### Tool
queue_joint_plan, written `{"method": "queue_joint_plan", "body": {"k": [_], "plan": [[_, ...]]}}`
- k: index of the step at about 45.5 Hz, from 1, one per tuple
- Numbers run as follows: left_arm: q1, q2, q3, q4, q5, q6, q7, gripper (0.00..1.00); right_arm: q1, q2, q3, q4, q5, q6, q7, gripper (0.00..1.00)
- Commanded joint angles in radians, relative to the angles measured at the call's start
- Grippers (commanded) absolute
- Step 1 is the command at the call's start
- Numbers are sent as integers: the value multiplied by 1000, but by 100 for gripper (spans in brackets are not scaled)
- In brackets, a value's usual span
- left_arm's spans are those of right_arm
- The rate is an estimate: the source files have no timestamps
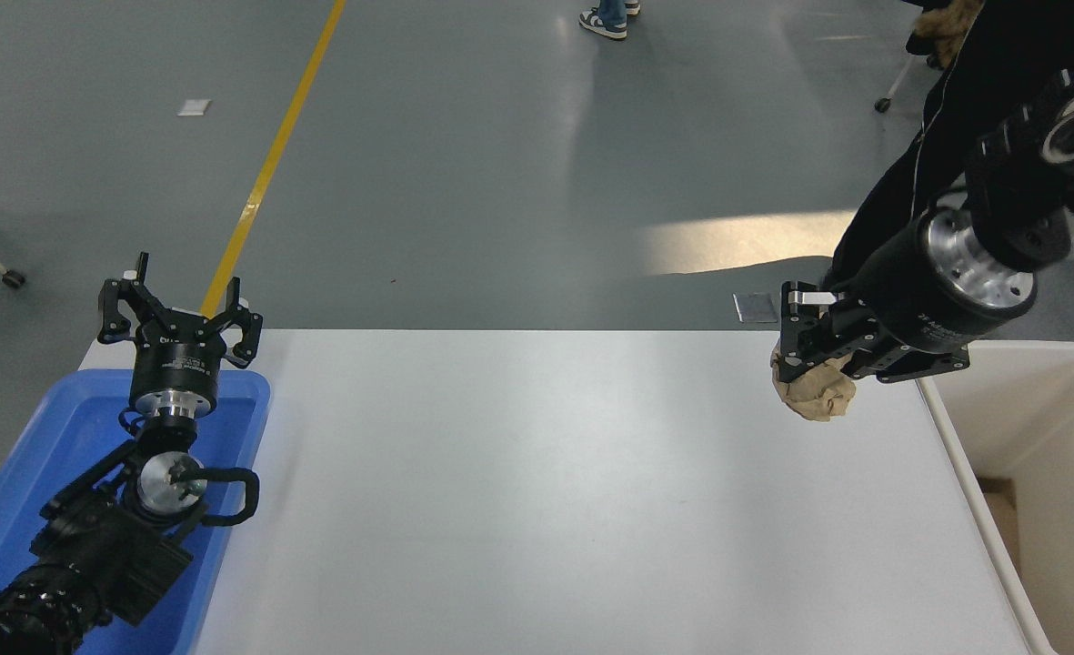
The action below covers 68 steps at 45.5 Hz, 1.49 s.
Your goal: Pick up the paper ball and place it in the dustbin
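My right gripper (pixel 811 364) is shut on the tan crumpled paper ball (pixel 817 391) and holds it well above the white table (pixel 546 491), near its far right corner. The cream-white dustbin (pixel 1037 437) stands just off the table's right edge, to the right of the held ball. Its rim is below the gripper's level. My left arm is parked at the lower left, with its gripper (pixel 177 314) open over the blue tray (pixel 36 455).
A person in black trousers (pixel 955 109) stands beyond the table's far right corner, behind my right arm. Another person's shoes (pixel 605 18) show at the top. A yellow floor line (pixel 273 155) runs away at the left.
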Motion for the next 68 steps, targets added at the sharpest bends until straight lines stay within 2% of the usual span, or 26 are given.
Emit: {"method": "queue_joint_plan", "body": {"k": [1,7,15,28,40,50,60,68], "plan": [[0,0,0,1,-1,0,0,99,-14,-2,-30,9,4,7,0,0],[0,0,0,1,0,0,0,99,-127,-19,-68,-23,-9,-88,-1,0],[0,0,0,0,-1,0,0,99,-316,-99,-90,-144,-46,-173,-4,0],[0,0,0,0,0,0,0,99,-727,-179,-62,-520,-28,-335,-4,0],[0,0,0,0,-1,0,0,99,-1100,-195,105,-808,-22,-476,-9,0],[0,0,0,0,-1,0,0,99,-1414,-176,185,-1161,98,-529,-10,0],[0,0,0,0,0,0,0,99,-1693,-44,217,-1535,173,-530,-10,0],[0,0,0,0,0,0,0,99,-1847,82,389,-1748,169,-530,-10,0]]}}
